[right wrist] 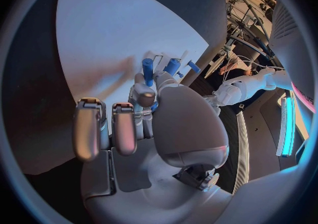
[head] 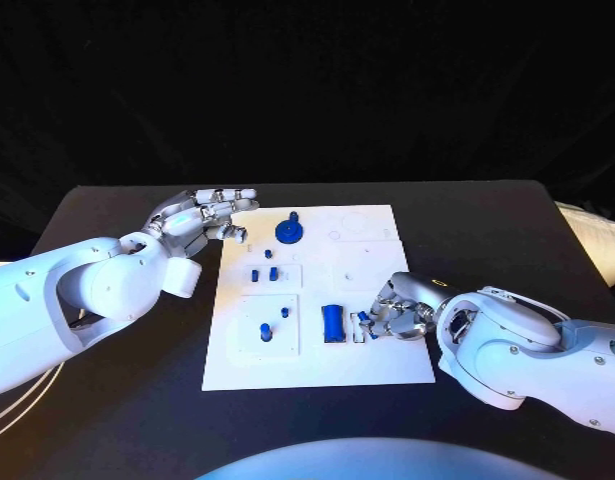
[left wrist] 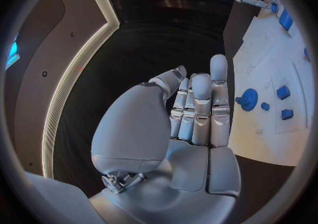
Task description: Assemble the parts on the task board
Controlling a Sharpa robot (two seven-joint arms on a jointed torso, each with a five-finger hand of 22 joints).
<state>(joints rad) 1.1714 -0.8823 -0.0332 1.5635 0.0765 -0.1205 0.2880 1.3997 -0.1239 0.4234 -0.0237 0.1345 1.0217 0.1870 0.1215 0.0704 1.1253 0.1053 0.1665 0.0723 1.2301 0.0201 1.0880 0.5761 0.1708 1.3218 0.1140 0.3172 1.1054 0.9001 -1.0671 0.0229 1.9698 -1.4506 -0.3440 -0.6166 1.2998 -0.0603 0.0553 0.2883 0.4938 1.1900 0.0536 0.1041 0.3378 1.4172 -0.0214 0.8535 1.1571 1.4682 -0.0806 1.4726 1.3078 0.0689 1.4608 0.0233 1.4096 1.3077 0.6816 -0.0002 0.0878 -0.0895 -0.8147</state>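
Observation:
The white task board [head: 372, 370] lies in the middle of the black table. A round blue part [head: 290, 232] stands near its far edge, and small blue parts [head: 264, 273] sit in the left recesses. A larger blue block [head: 333, 322] stands near the middle. My right hand [head: 401, 310] is low over the board's right half, and its thumb and a finger pinch a slim blue peg [right wrist: 148, 69] beside the block. Two more blue pieces [right wrist: 174, 66] lie just past it. My left hand [head: 199, 215] hovers at the board's far left corner, fingers straight and holding nothing.
Bare black table [head: 120, 420] surrounds the board on all sides. The board's near strip and far right part carry no parts. In the left wrist view the round blue part [left wrist: 248, 98] and two small blue blocks [left wrist: 283, 92] lie beyond my fingers.

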